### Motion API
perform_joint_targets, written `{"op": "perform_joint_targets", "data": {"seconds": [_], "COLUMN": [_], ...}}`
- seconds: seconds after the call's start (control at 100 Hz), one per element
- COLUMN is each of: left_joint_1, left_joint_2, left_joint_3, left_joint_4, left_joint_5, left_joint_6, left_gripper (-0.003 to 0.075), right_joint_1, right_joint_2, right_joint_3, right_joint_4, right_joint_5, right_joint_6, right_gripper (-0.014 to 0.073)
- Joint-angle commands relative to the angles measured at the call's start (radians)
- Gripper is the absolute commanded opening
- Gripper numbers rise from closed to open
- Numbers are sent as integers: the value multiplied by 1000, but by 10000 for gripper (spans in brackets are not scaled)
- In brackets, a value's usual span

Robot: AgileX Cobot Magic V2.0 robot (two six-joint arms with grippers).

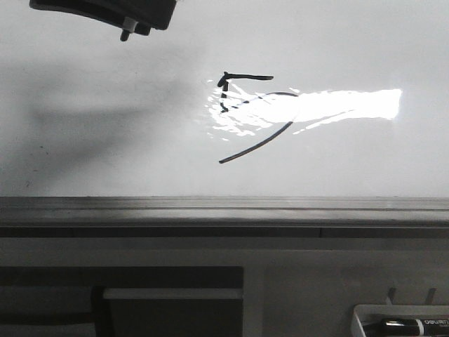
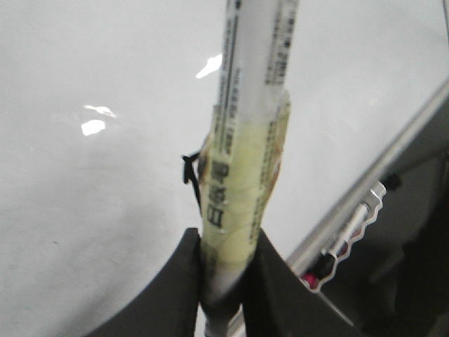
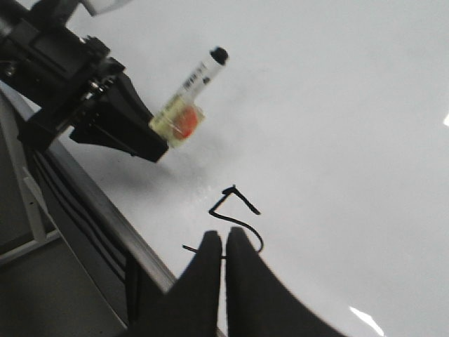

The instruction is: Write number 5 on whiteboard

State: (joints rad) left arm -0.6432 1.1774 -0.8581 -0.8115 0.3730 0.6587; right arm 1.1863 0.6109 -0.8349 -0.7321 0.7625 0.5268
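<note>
Black marker strokes of the number 5 (image 1: 252, 116) sit mid-whiteboard (image 1: 84, 161) in front; the left gripper (image 2: 228, 277) pinches the marker (image 2: 245, 168) clear of it, best lifted straight away without smudging, while the right gripper (image 3: 224, 242), pressed together empty, hovers beside the digit.

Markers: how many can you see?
2, maybe more out of view. One marker is held by the left end effector above the whiteboard. Another marker lies in the tray below.
</note>
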Motion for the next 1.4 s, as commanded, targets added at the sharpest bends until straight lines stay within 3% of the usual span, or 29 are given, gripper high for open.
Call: {"op": "perform_joint_targets", "data": {"seconds": [0.0,0.14,0.4,0.52,1.2,1.3,1.39], "left_joint_1": [-1,-3,-66,-70,-70,-70,-70], "left_joint_2": [-17,-15,37,78,153,153,153], "left_joint_3": [-6,45,106,113,142,142,142], "left_joint_4": [-36,-42,-84,-148,-149,-157,-157], "left_joint_5": [-140,-254,-388,-392,-435,-438,-441], "left_joint_6": [-36,-126,-133,-133,-133,-133,-133], "left_gripper": [-21,-21,-21,-21,-19,24,120], "right_joint_1": [-2,-2,-2,-2,-2,-2,-2], "right_joint_2": [-28,-70,-86,-86,-86,-86,-86], "right_joint_3": [-25,6,33,33,33,33,33], "right_joint_4": [-55,-55,-60,-66,-69,-69,-69], "right_joint_5": [14,47,59,59,65,66,66], "right_joint_6": [-3,12,42,42,42,42,42], "right_gripper": [-61,-61,-61,-61,-61,-61,-61]}}
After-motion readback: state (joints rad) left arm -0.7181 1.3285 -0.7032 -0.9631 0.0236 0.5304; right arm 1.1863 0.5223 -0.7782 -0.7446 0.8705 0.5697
